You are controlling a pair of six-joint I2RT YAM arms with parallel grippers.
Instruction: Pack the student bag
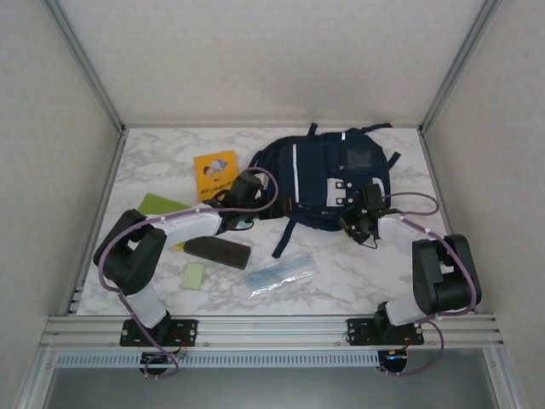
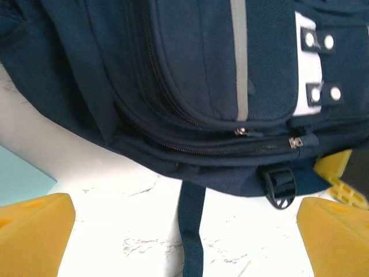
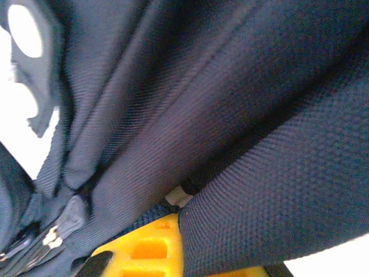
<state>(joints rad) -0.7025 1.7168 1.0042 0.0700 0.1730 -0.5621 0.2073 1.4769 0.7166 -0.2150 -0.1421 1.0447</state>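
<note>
Nearest to me on the marble table [image 1: 341, 273] I see a clear plastic pouch [image 1: 281, 274] lying flat. A pale green pad [image 1: 194, 275] lies to its left, and a black rectangular case [image 1: 218, 250] sits just beyond that. A green sheet [image 1: 160, 204] is partly under the left arm. From the left wrist camera, my left gripper [image 2: 184, 234] stands wide apart. Its yellow fingers [image 2: 34, 234] are low over the tabletop on either side of a dark strap [image 2: 192, 231], and they hold nothing. That strap trails toward me from the near edge of the student bag [image 1: 319, 170]. Just past the fingers I make out a black buckle [image 2: 281, 186] and two metal zip pulls [image 2: 241, 131]. Further up there is a grey reflective stripe [image 2: 238, 57] and a white patch [image 2: 305, 66] crossed by studded tabs. On the other side, my right gripper [image 1: 362, 217] is pressed into the bag's near right edge with the jaws closed down. Its wrist camera shows navy fabric bunched right against one yellow finger [image 3: 155, 251], but I cannot tell whether a fold is actually caught. The bag lies flat, front side up, across the middle-to-far part of the table, between the two grippers. A yellow booklet [image 1: 215, 175] lies beside it on the left, near the left wrist.
</note>
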